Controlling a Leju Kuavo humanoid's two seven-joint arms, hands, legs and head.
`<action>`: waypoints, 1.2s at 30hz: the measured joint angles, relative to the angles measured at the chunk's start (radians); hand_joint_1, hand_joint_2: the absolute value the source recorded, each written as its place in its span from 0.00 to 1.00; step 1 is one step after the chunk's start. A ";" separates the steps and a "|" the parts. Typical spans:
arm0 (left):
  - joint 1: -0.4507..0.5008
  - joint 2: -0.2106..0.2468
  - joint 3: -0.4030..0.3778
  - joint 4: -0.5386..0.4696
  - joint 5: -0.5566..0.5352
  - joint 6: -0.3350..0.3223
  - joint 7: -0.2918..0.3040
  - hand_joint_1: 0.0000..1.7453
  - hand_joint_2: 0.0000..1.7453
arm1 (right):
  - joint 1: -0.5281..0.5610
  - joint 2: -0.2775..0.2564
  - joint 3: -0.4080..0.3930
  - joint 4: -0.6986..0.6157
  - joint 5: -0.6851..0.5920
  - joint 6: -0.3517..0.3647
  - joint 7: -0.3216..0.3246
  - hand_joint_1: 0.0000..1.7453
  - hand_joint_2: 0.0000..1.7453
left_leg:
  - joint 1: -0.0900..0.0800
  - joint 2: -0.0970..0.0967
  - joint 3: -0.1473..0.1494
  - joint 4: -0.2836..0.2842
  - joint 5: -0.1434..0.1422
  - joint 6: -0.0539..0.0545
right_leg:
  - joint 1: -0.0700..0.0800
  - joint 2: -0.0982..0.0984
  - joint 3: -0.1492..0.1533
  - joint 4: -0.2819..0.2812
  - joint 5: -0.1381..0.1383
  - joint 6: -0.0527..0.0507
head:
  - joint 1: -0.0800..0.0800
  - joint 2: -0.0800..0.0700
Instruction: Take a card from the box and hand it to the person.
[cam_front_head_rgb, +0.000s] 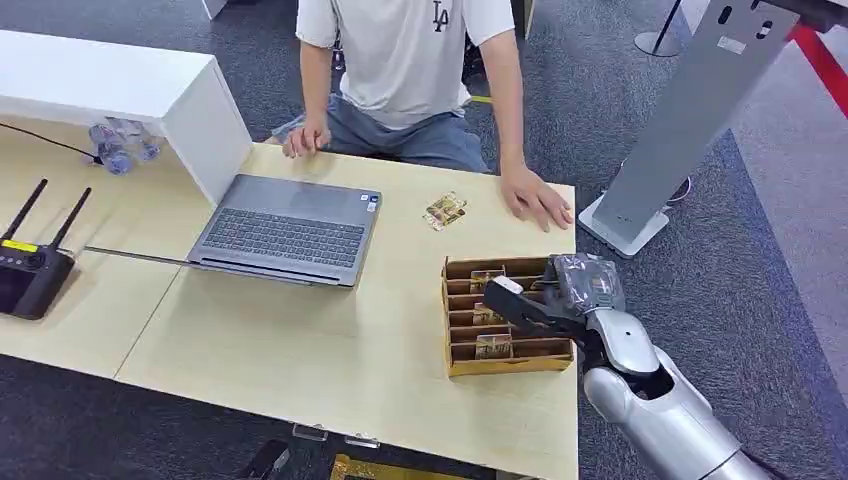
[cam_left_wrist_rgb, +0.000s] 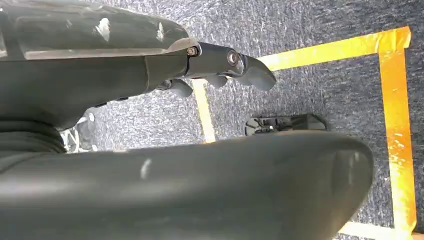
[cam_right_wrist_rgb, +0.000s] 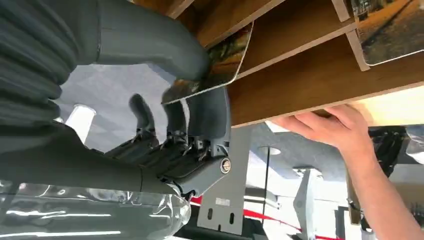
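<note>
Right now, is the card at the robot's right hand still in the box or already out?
Still in. The card sits partly in a slot of the box, pinched by the right hand between thumb and fingers.

right hand (cam_front_head_rgb: 545, 297) pinching (left (cam_left_wrist_rgb: 220, 65) hanging)

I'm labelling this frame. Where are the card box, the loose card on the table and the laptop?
card box (cam_front_head_rgb: 508, 368), head view, near front wall.
loose card (cam_front_head_rgb: 445, 211), head view, middle of its face.
laptop (cam_front_head_rgb: 283, 238), head view, keyboard centre.
</note>
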 joint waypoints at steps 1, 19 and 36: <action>0.000 0.000 0.000 0.000 0.000 0.000 0.000 0.00 0.00 | 0.000 0.000 0.000 0.000 0.000 0.000 0.000 0.86 1.00 | 0.000 0.000 0.000 0.000 0.000 0.000 | 0.000 0.000 0.000 0.000 0.000 0.000 | 0.000 0.000; 0.000 0.002 0.000 0.000 0.002 -0.010 -0.003 0.00 0.00 | -0.002 0.000 0.000 0.000 0.000 -0.001 0.000 0.92 1.00 | 0.000 0.000 0.000 0.000 0.000 0.000 | 0.000 0.000 0.000 0.000 0.000 0.000 | 0.000 0.000; 0.003 0.007 0.001 0.000 0.024 -0.002 -0.016 0.00 0.00 | 0.002 -0.037 -0.017 -0.129 0.047 -0.011 0.068 0.92 1.00 | 0.000 0.000 0.000 0.000 0.000 0.000 | 0.000 0.000 0.000 0.000 0.000 0.000 | 0.000 0.000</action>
